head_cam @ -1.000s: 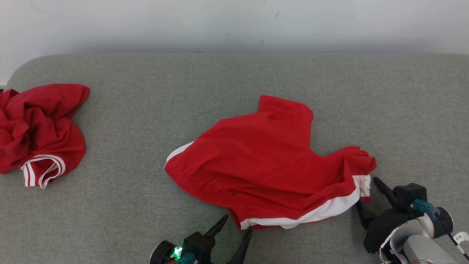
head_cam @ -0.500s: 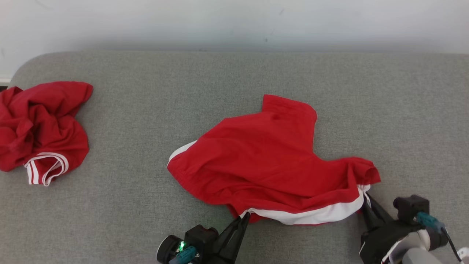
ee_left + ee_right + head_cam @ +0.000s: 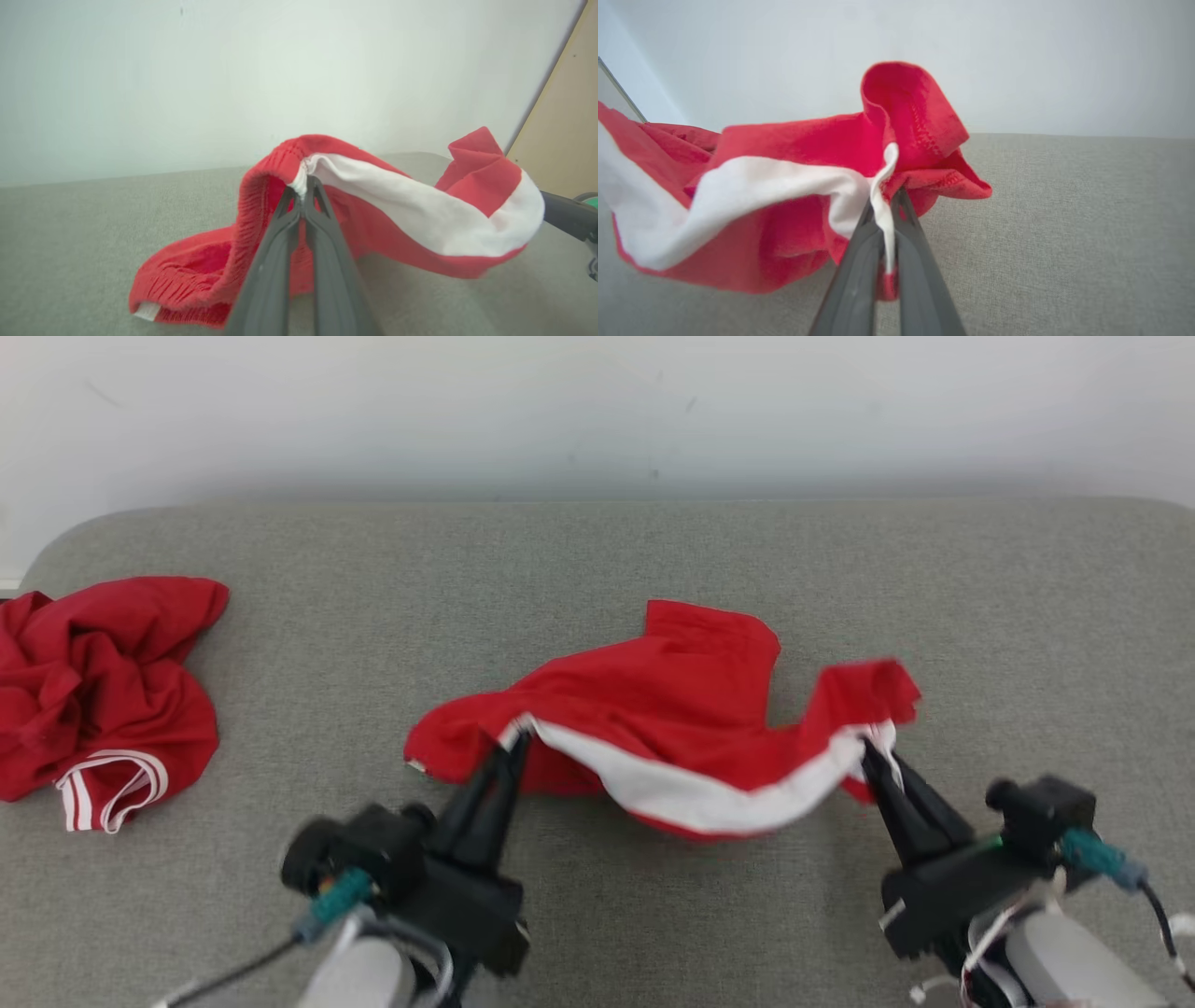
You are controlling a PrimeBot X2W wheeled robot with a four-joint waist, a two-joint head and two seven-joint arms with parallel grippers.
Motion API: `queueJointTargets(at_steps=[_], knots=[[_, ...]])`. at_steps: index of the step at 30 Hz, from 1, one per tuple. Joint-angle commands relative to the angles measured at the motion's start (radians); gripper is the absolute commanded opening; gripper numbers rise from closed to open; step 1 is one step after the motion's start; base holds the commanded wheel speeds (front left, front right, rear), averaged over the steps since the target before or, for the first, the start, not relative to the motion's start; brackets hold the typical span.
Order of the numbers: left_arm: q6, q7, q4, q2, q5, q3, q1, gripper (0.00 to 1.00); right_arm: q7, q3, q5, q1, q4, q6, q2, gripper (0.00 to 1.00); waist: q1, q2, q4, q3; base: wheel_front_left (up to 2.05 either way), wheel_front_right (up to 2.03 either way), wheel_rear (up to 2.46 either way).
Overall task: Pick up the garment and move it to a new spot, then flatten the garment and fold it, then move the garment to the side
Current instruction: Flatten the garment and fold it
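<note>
The garment is a pair of red shorts with a white side stripe, lying mid-way across the grey cushion. Its near edge is lifted off the cushion and sags between my two grippers. My left gripper is shut on the left end of that edge, at the elastic waistband. At the right end, my right gripper is shut on a white-and-red corner. The far part of the garment still rests on the cushion.
A second red garment with white stripes lies crumpled at the far left of the grey cushion. A pale wall runs behind the cushion's far edge. Bare cushion stretches to the right and in front.
Both grippers have shut on the garment's near edge and lifted it up and away from me, folding the stripe over the red cloth. The head camera has shifted slightly.
</note>
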Motion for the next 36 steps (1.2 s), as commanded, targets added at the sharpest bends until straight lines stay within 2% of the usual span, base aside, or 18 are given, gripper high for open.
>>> queueJointTargets(at_steps=[1,6,13,18,23,25,28,36], knots=[[0.001,-0.003,-0.007,0.020,-0.016,0.009,-0.046,0.00,0.013,0.013,0.016,-0.040,-0.011,-0.002,-0.006,0.00,0.0001,-0.0001,-0.006,0.004,0.00,0.00,0.00],[0.001,-0.003,0.005,0.076,-0.033,-0.005,-0.183,0.00,0.026,0.015,0.060,-0.161,0.014,-0.002,0.017,0.00,0.0001,-0.0001,-0.018,0.023,0.00,0.00,0.00],[0.001,-0.003,0.096,0.157,-0.128,-0.075,-0.424,0.00,0.033,0.037,0.096,-0.378,0.148,-0.002,0.052,0.00,0.0001,-0.0001,-0.030,0.068,0.00,0.00,0.00],[0.001,0.036,0.188,0.190,-0.286,-0.133,-0.666,0.00,0.092,0.030,0.201,-0.597,0.262,-0.002,0.092,0.00,0.0001,-0.0001,-0.044,0.121,0.00,0.00,0.00],[0.001,0.084,0.269,0.206,-0.368,-0.174,-0.942,0.00,0.156,0.011,0.261,-0.861,0.370,-0.002,0.096,0.00,0.0001,-0.0001,-0.054,0.224,0.00,0.00,0.00],[0.001,0.088,0.287,0.208,-0.379,-0.178,-1.001,0.00,0.161,-0.001,0.270,-0.919,0.391,-0.002,0.093,0.00,0.0001,-0.0001,-0.055,0.248,0.00,0.00,0.00],[0.001,0.097,0.343,0.193,-0.416,-0.171,-1.169,0.00,0.176,-0.028,0.281,-1.086,0.448,-0.002,0.096,0.00,0.0001,-0.0001,-0.061,0.325,0.00,0.00,0.00],[0.001,0.078,0.467,0.166,-0.427,-0.230,-1.515,0.00,0.166,0.011,0.211,-1.407,0.575,-0.002,0.099,0.00,0.0001,-0.0001,-0.080,0.463,0.00,0.00,0.00]])
